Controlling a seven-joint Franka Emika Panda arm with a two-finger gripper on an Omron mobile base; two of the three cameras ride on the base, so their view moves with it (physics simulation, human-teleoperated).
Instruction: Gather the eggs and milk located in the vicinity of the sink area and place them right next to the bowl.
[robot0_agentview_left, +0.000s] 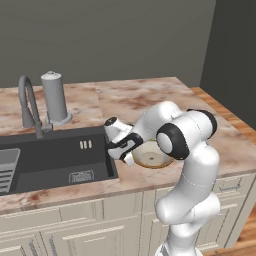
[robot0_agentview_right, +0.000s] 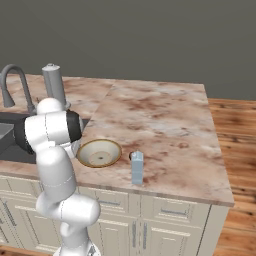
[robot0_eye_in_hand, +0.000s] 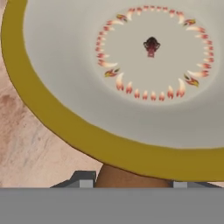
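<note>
Marble surface (robot0_agentview_right: 165, 115), pinkish with brown veining, carries everything, and the bowl (robot0_agentview_right: 99, 152) near its front edge serves as the landmark. Largest after the surface is the sink (robot0_agentview_left: 55, 157), a dark grey recessed basin well to the left of the bowl, with a grey arched faucet (robot0_agentview_left: 27, 105) at its back rim and a tall grey cylinder with a white cap (robot0_agentview_left: 55, 97) standing behind it, both far behind and left of the bowl. Next comes the bowl itself, shallow and cream-coloured with a tan-gold rim; the hand view looks straight down into it and shows a ring of small red flame marks around a dark spot at its centre. The milk (robot0_agentview_right: 137, 167), a pale blue-grey carton, stands upright just to the right of the bowl, close to the surface's front edge, apart from the rim. The hand (robot0_agentview_left: 125, 150) hangs low at the bowl's left rim, on the sink side. Smallest is an egg (robot0_eye_in_hand: 131, 178), a brown oval lump pinched between the two dark fingertips (robot0_eye_in_hand: 83, 179), sitting just outside the bowl's rim over the marble.
</note>
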